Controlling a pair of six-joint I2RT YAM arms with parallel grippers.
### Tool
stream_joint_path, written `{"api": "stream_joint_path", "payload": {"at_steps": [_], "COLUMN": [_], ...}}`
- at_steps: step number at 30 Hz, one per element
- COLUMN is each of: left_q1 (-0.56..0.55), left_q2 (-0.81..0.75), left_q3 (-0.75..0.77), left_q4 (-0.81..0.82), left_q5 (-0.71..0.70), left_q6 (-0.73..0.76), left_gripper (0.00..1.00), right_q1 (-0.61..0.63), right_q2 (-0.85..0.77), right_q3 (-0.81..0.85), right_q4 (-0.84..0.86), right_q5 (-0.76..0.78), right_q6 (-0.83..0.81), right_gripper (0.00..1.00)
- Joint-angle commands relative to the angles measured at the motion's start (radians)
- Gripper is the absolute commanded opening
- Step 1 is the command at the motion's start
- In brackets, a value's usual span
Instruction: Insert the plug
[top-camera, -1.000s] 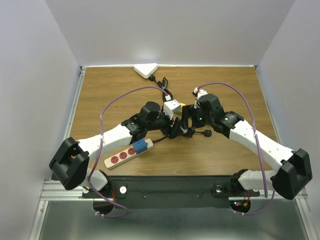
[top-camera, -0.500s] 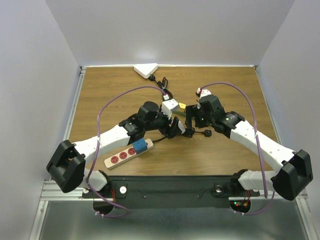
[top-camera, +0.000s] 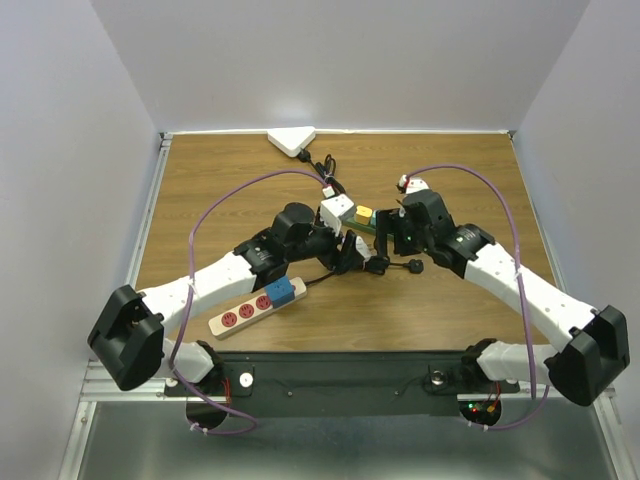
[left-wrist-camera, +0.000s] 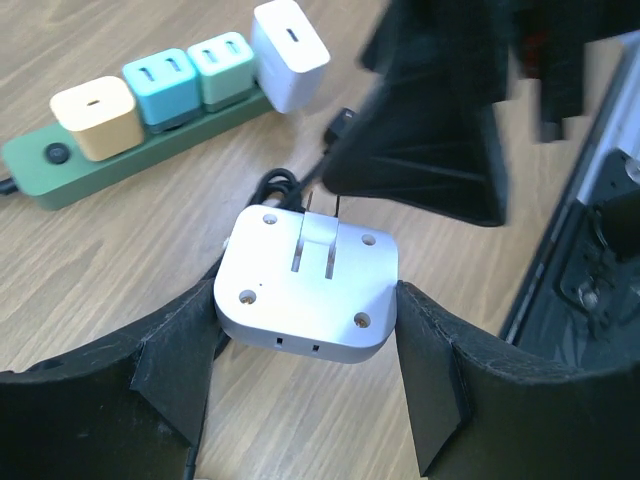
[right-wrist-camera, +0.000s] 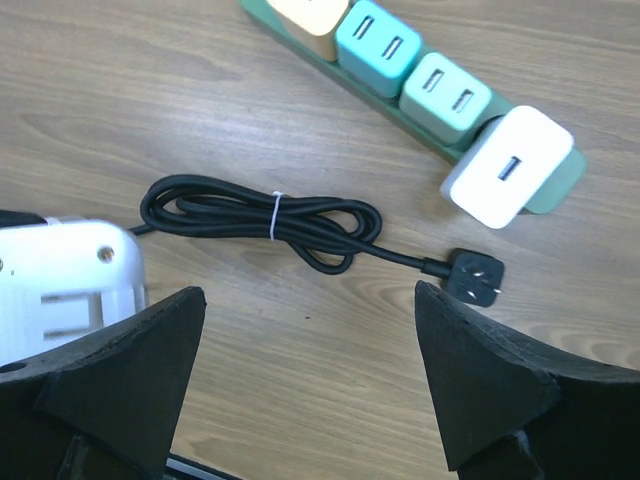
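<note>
My left gripper is shut on a white adapter block, one finger on each side, its two flat prongs pointing away from the camera, well above the table. In the top view the left gripper sits mid-table. A black cable bundle with a white tie ends in a black three-pin plug lying on the wood. My right gripper is open and empty above the table near the bundle, close to the right of the left gripper. A green power strip holds yellow, teal, light green and white adapters.
A white power strip with red sockets and a blue adapter lies at the near left. A white triangular device sits at the back edge, with a black cord near it. The green strip lies just behind both grippers.
My right gripper has drawn back to the right and away from the left gripper, uncovering the green strip's yellow adapter. The left arm has shifted slightly, still holding the white adapter.
</note>
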Motion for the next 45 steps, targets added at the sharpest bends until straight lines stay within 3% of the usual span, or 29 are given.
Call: {"api": "stream_joint_path", "payload": {"at_steps": [1, 6, 10, 12, 17, 20, 23, 25, 29, 32, 45], "left_q1": [0.000, -0.002, -0.002, 0.000, 0.024, 0.095, 0.162, 0.185, 0.196, 0.195, 0.195], "left_q2": [0.015, 0.046, 0.041, 0.044, 0.073, 0.059, 0.044, 0.038, 0.032, 0.004, -0.065], "left_q3": [0.018, 0.024, 0.012, 0.021, 0.108, 0.085, 0.073, 0.075, 0.082, 0.070, 0.033], "left_q4": [0.059, 0.103, 0.197, 0.206, 0.104, 0.117, 0.113, 0.094, 0.083, 0.082, 0.028], "left_q5": [-0.119, -0.209, -0.210, -0.201, -0.118, 0.039, 0.188, 0.245, 0.426, 0.475, 0.583], "left_q6": [-0.071, -0.227, -0.402, -0.454, -0.494, -0.543, -0.566, -0.577, -0.623, -0.644, -0.680], "left_gripper": [0.00, 0.00, 0.00, 0.00, 0.00, 0.00, 0.00, 0.00, 0.00, 0.00, 0.00], "right_q1": [-0.004, -0.004, -0.003, -0.004, -0.004, -0.003, -0.004, -0.003, -0.003, -0.003, -0.003], "right_q2": [-0.083, -0.136, -0.177, -0.177, -0.189, -0.254, -0.342, -0.408, -0.410, -0.351, -0.254], "right_q3": [0.058, 0.091, 0.030, 0.010, 0.001, 0.001, -0.024, -0.065, -0.068, -0.044, 0.015], "right_q4": [-0.012, -0.006, 0.091, 0.169, 0.174, 0.174, 0.174, 0.175, 0.180, 0.180, 0.215], "right_q5": [0.109, 0.155, 0.056, 0.001, -0.006, -0.006, -0.075, -0.212, -0.361, -0.473, -0.595], "right_q6": [0.043, 0.147, 0.321, 0.333, 0.157, -0.047, -0.294, -0.423, -0.456, -0.477, -0.520], "right_gripper": [0.91, 0.91, 0.89, 0.88, 0.89, 0.90, 0.91, 0.91, 0.91, 0.89, 0.85]}}
